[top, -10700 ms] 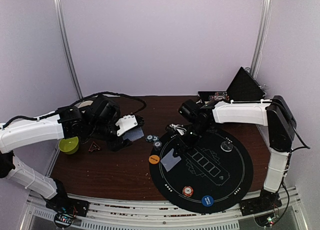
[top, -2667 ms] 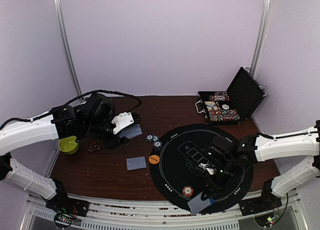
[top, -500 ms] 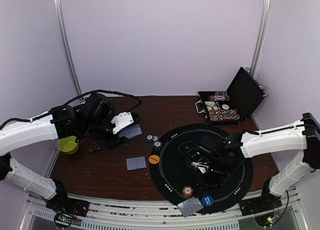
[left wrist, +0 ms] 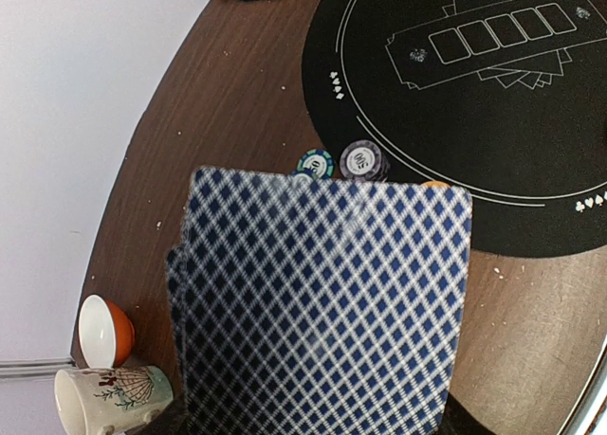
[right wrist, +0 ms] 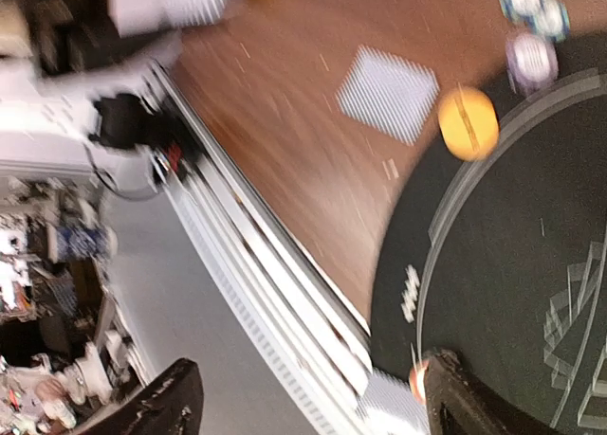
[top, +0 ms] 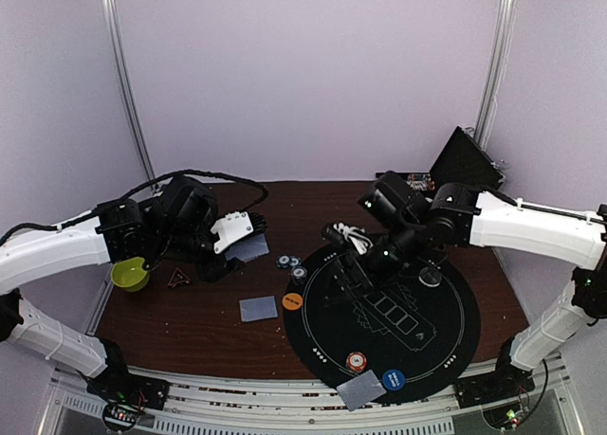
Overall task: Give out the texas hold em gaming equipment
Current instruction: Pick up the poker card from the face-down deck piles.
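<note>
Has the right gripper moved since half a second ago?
Yes. The right gripper has swung away from the blue disc toward the mat's far left edge.

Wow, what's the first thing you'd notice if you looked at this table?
Most likely the big round black mat with white card outlines, covering the right half of the table. Next comes the stack of blue-checked cards, which fills the lower middle of the left wrist view. Then there's the open black case standing at the back right corner.
</note>
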{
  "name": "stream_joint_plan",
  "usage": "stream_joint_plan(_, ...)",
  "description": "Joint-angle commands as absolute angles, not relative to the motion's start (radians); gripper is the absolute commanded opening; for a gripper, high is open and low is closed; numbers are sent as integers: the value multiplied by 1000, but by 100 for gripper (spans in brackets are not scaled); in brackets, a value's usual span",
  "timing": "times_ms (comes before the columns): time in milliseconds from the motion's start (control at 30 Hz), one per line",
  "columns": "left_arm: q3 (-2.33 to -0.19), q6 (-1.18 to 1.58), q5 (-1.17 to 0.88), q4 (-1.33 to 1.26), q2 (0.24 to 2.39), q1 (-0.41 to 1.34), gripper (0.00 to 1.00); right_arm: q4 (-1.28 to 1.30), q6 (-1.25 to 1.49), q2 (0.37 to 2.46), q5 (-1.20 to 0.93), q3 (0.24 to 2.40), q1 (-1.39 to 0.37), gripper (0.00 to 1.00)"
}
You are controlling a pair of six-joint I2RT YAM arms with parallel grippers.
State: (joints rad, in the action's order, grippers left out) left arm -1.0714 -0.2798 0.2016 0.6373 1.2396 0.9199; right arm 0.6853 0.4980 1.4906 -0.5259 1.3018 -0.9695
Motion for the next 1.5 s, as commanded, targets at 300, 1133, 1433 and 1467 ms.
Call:
stream_joint_plan(300,-1106,-295,189,603,1223,919,61,59,614,1864,-636,1589,-904,99)
stream_joint_plan(1133,-1091,-289,212,604,1225,920,60,314,466,1911,-596,1703,-904,7)
stream_joint_plan(1433,-1091,-289,213,603,1229,919,60,534,372,1903,-514,1829,-900,0)
stream_joint_plan(1467,-1090,-290,214,603,1229,919,60,565,355,1900,-507,1848,-898,0)
